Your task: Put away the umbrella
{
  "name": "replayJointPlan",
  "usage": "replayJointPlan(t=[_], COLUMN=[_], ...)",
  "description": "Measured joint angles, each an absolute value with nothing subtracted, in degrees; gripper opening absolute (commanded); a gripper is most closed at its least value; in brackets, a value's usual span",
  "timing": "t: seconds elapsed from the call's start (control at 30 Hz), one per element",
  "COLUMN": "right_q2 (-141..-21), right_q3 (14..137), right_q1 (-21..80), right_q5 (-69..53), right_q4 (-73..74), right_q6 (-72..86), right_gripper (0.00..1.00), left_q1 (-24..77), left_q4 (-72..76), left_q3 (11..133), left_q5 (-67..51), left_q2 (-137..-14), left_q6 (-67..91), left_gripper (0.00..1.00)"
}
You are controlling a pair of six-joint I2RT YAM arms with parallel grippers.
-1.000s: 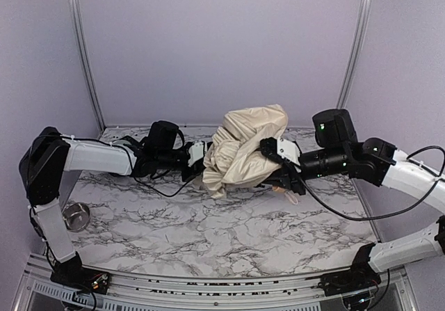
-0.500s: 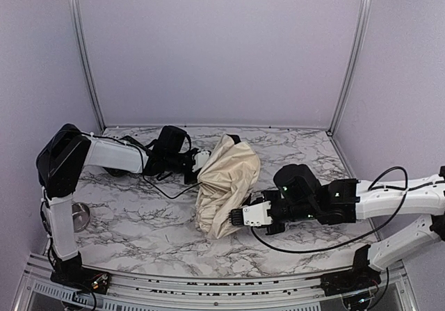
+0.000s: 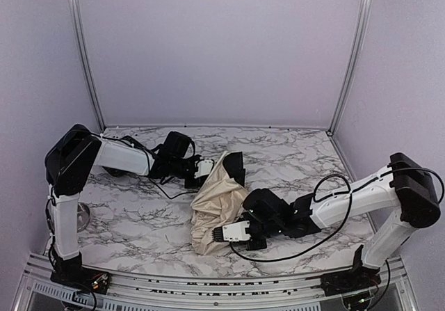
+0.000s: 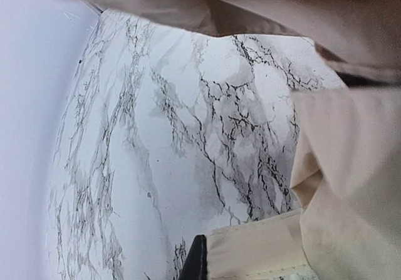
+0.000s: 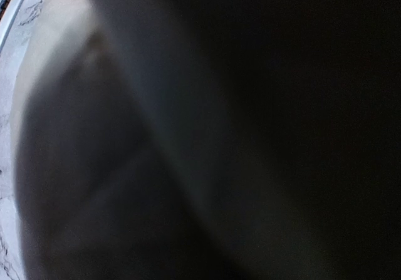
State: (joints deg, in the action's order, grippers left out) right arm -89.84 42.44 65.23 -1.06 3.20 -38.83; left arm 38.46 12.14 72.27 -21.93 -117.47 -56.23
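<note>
The umbrella [image 3: 212,201] is lying on the marble table [image 3: 132,217] at the lower centre of the overhead frame, a crumpled cream bundle running from upper right to lower left, with a dark piece showing at its upper end.

The left arm is rising from its base at the lower left, bending sharply at the elbow near the left edge and stretching almost level toward the centre. The left gripper [image 3: 202,170] is meeting the upper left edge of the cloth with its jaws together; whether fabric is pinched between them cannot be told. Its wrist camera is showing beige folds along the top and right of the frame and bare marble at the centre.

The right arm is folding down from its elbow at the right edge and reaching low across the table toward the lower centre. The right gripper [image 3: 228,233] is pressing against the bundle's lower end; its jaws' state cannot be told, as its wrist view is almost wholly dark and blurred.

A small steel bowl [image 3: 78,214] is sitting at the left edge, beside the left arm.
</note>
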Motion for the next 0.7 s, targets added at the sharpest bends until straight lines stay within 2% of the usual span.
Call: replayJointPlan(t=[0.27,0.4,0.5,0.53,0.6,0.7], right_q2=[-96.9,-99.63,-102.52,-103.5,-105.03,-106.54], right_q3=[47.2,50.61,54.33,55.61,57.78,60.01], right_q1=[65.23,64.86,64.79,64.47,63.55,62.04], right_q5=[-3.44,-4.97,-8.86,-10.0,-11.7,-14.63], right_q4=[3.9,5.74,8.38,9.13,10.5,12.58], right_q6=[-33.52,-31.83,-31.07,-30.63,-29.65,-27.99], right_gripper=[0.0,0.0,0.0,0.0,0.0,0.0], left_q1=[38.7,38.79,37.34,36.64,35.14,33.23], left_q4=[13.89,15.62,19.51,20.86,23.33,26.55], left_q3=[72.38,74.17,80.2,82.02,84.55,86.7], left_q5=[-17.28,-11.18,-3.22,-0.47,3.84,9.78], left_q2=[-120.4,-122.87,-125.64,-126.02,-125.99,-125.89], left_q6=[-56.6,-55.16,-52.16,-50.85,-48.53,-44.51], left_gripper=[0.01,0.22,0.58,0.67,0.79,0.88])
